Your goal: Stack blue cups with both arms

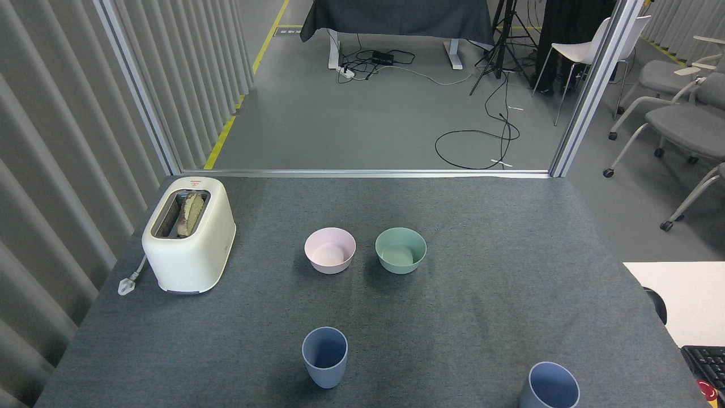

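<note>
Two pale-blue cups stand upright and apart on the grey table [487, 238]. One blue cup [324, 357] is near the front, a little left of centre. The other blue cup [549, 388] sits at the front right, its base cut off by the lower edge of the head view. Neither arm nor gripper shows anywhere in the view.
A pink bowl [330, 250] and a green bowl [400, 250] sit side by side mid-table. A cream toaster [188, 233] with bread in its slot stands at the left, its plug [127, 283] beside it. A white desk corner [688, 297] and keyboard [708, 365] lie at the right.
</note>
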Action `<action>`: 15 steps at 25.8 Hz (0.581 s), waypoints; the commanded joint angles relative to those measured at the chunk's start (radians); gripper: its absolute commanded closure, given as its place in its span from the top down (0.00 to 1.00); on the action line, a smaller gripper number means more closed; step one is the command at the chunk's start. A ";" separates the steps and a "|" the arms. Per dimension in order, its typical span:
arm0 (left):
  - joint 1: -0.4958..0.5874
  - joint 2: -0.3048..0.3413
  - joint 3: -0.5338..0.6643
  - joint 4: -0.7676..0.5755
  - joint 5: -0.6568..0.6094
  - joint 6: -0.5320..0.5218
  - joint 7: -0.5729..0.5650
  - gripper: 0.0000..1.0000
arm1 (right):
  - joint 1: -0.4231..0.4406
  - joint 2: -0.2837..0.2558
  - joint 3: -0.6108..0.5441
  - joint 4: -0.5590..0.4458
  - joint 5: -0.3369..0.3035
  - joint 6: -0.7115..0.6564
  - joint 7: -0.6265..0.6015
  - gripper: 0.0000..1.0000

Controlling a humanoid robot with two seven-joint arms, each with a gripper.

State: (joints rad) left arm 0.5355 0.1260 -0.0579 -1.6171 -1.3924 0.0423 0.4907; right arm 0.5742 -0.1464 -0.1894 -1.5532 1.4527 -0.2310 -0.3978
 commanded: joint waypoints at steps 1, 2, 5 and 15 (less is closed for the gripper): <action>0.000 0.001 0.006 0.011 0.003 0.007 0.002 1.00 | -0.074 -0.013 -0.008 0.038 0.024 0.025 0.031 1.00; 0.000 0.001 0.006 0.013 0.003 0.008 0.002 1.00 | -0.093 -0.024 -0.007 0.048 0.038 0.028 0.033 1.00; -0.002 0.001 0.004 0.028 0.003 0.008 0.002 1.00 | -0.129 -0.036 -0.007 0.087 0.061 0.028 0.033 1.00; -0.006 0.000 0.006 0.036 0.003 0.010 0.002 1.00 | -0.223 -0.038 0.038 0.176 0.063 0.019 0.033 1.00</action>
State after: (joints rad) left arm 0.5300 0.1270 -0.0527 -1.5818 -1.3896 0.0524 0.4928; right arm 0.3706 -0.1826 -0.1751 -1.3928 1.5147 -0.2068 -0.3635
